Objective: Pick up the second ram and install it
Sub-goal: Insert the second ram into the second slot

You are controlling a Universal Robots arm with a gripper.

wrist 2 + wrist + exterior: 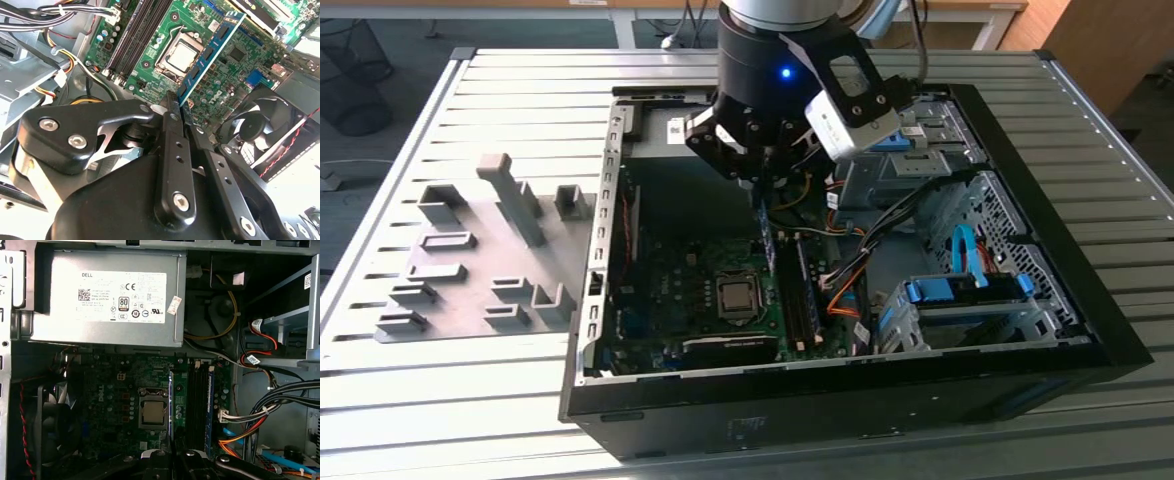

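Observation:
My gripper [762, 188] hangs inside the open computer case [594, 300], shut on the second ram [765, 228]. In the second wrist view the ram [210, 47] is a long blue-green board with black chips, held by one end between the two black fingers [172, 125] and reaching out over the motherboard [240, 55]. In the first wrist view it shows edge-on as a thin strip [170, 400] between the silver processor [152, 412] and the dark memory slots [196, 400]. Another stick [209, 405] stands in the outer slot. I cannot tell whether the held ram touches the board.
A grey power supply [107, 295] fills the case's far end. A black fan [260, 125] sits beside the board. Bundled cables [847, 280] and a blue-tabbed drive cage [961, 300] crowd the exterior view's right. Grey holder blocks [480, 250] lie on the slatted table at the left.

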